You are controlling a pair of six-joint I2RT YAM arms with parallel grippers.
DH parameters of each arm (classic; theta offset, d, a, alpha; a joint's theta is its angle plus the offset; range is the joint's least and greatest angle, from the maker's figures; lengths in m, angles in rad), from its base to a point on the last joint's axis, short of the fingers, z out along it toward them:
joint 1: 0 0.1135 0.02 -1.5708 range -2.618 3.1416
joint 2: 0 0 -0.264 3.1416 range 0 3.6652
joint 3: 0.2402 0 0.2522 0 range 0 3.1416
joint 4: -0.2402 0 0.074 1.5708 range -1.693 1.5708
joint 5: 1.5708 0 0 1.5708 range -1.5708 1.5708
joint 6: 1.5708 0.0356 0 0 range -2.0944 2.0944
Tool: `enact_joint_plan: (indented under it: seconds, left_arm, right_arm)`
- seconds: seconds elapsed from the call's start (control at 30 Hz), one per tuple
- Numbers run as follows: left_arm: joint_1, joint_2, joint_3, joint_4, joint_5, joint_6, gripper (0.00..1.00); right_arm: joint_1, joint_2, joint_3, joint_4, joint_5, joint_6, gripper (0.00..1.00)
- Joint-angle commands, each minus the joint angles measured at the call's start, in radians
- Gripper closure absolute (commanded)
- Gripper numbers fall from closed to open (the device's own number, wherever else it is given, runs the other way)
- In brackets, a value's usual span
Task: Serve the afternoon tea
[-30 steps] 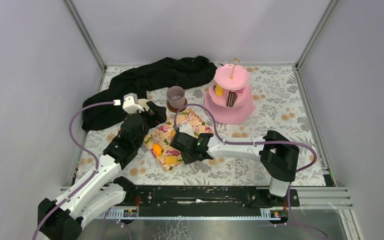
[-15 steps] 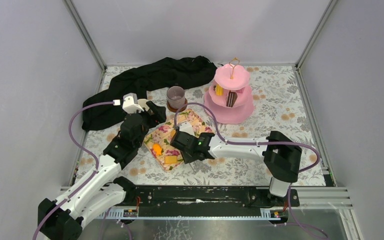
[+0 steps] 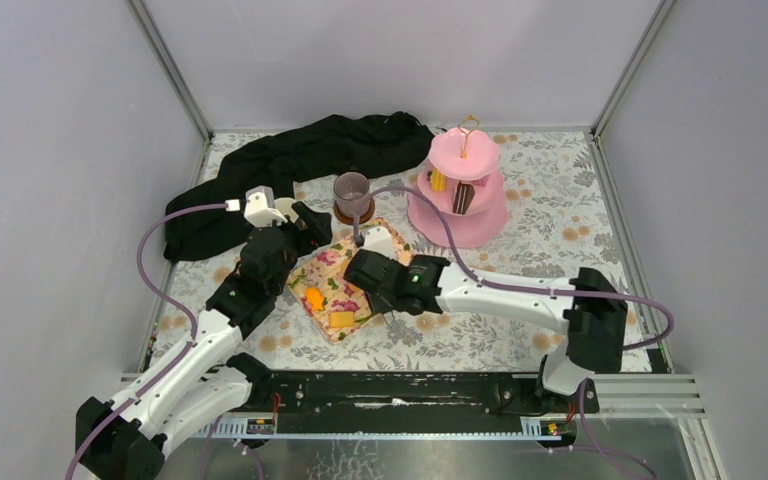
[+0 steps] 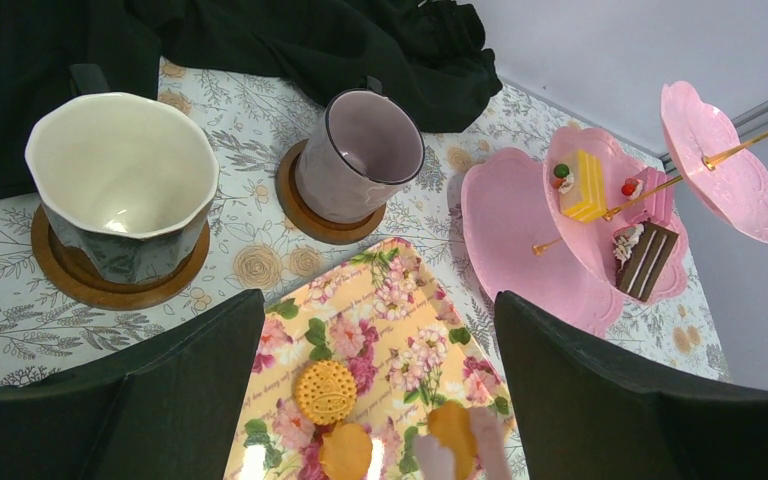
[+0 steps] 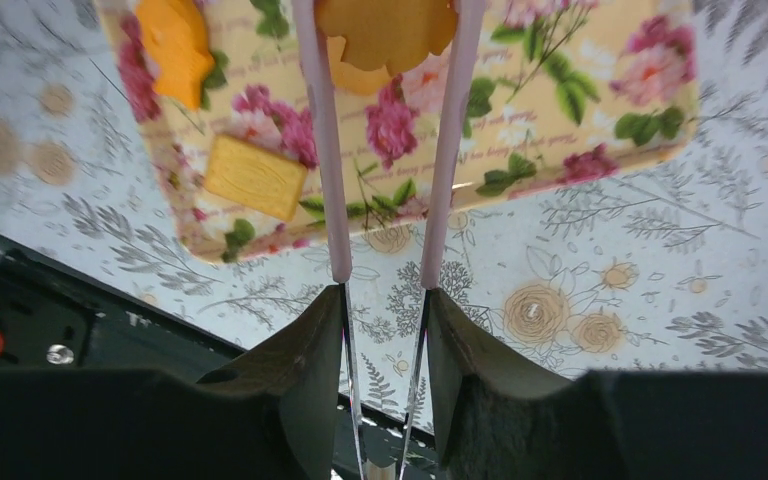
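My right gripper (image 5: 385, 300) is shut on pink-tipped metal tongs (image 5: 325, 150), and the tongs pinch an orange flower-shaped biscuit (image 5: 388, 30) over the floral tray (image 5: 560, 100). On the tray lie a fish-shaped orange biscuit (image 5: 175, 45), a yellow rectangular biscuit (image 5: 255, 178) and a round yellow biscuit (image 4: 326, 390). My left gripper (image 4: 378, 330) hangs open above the tray's far end, holding nothing. Beyond it stand a cream-lined dark mug (image 4: 120, 185) and a mauve-grey mug (image 4: 360, 155), each on a wooden coaster. The pink tiered stand (image 4: 520, 220) carries a yellow cake (image 4: 580, 185) and a brown cake (image 4: 645, 260).
A black cloth (image 3: 290, 165) is heaped at the back left, just behind the mugs. The pink stand (image 3: 457, 190) rises at the back right of the tray (image 3: 325, 270). Grey walls close in three sides, and a black rail runs along the near edge.
The right arm's elbow has swung out to the right and its wrist has risen higher over the tray with the tongs. The left arm has not moved.
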Motion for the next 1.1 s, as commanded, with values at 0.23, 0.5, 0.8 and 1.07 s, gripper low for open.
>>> enact_joint_plan:
  seconds: [0.23,0.5,0.8,1.07]
  left_arm:
    - [0.009,-0.013,-0.001,0.029,-0.027,-0.009,0.08]
    - [0.009,-0.009,0.0,0.031,-0.025,-0.009,0.07]
    - [0.012,-0.001,0.002,0.035,-0.016,-0.007,0.07]
    - [0.017,-0.001,0.002,0.037,-0.014,-0.007,0.07]
  right_arm:
    - [-0.035,-0.078,0.33,-0.186,0.233,-0.063,0.73]
    - [-0.177,-0.049,0.511,-0.246,0.24,-0.139,0.74]
    - [-0.342,0.072,0.676,-0.293,0.219,-0.189,0.74]
    - [-0.449,0.164,0.769,-0.324,0.176,-0.195,0.74]
